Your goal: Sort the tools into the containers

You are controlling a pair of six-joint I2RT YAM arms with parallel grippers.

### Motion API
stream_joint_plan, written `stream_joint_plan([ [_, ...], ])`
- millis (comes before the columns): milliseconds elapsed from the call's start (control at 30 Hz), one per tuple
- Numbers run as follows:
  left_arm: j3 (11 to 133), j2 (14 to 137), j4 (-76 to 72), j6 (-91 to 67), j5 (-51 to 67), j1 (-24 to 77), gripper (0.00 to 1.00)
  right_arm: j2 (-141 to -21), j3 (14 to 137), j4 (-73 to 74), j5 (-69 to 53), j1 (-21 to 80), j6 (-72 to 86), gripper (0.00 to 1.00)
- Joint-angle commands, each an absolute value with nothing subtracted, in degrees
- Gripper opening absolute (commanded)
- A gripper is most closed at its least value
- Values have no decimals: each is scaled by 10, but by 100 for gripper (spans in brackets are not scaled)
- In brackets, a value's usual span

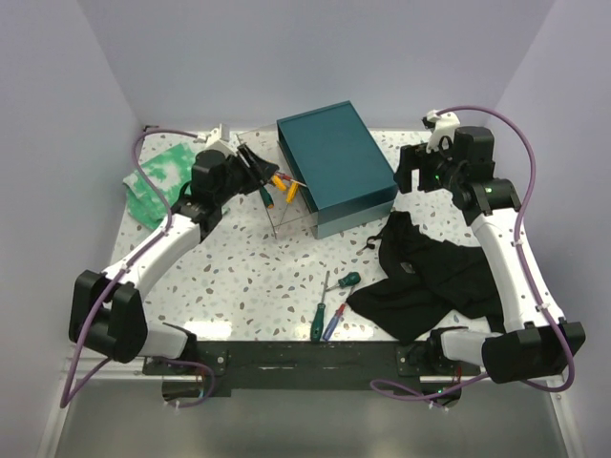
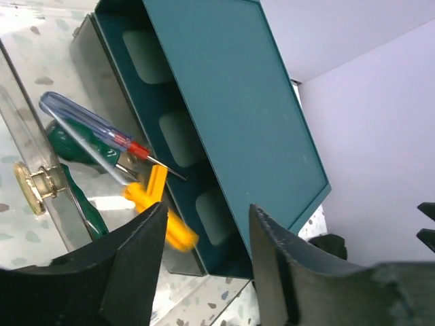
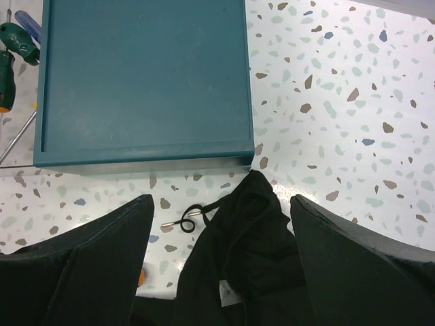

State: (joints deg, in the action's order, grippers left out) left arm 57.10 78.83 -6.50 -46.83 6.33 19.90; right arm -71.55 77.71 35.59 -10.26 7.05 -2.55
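Note:
My left gripper hovers over the clear box, which stands against the left side of the teal box. In the left wrist view its jaws are open with nothing between them. Below them, inside the box, lie a blurred orange screwdriver, a red-and-blue one and a green handle. Three screwdrivers lie loose on the table: two green-handled and a red-and-blue one. My right gripper is open above the black cloth.
A green-white cloth lies at the back left. The black cloth covers the right middle of the table, its drawstring trailing towards the teal box. Side walls close in the table.

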Motion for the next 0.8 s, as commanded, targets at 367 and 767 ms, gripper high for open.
stream_joint_plan([
  [367,601,709,-122,-201,307,312,64,-686,760,347,-126,64,-14,85],
  [767,432,724,32,19,208,561,56,-686,759,352,-136,64,-8,85],
])
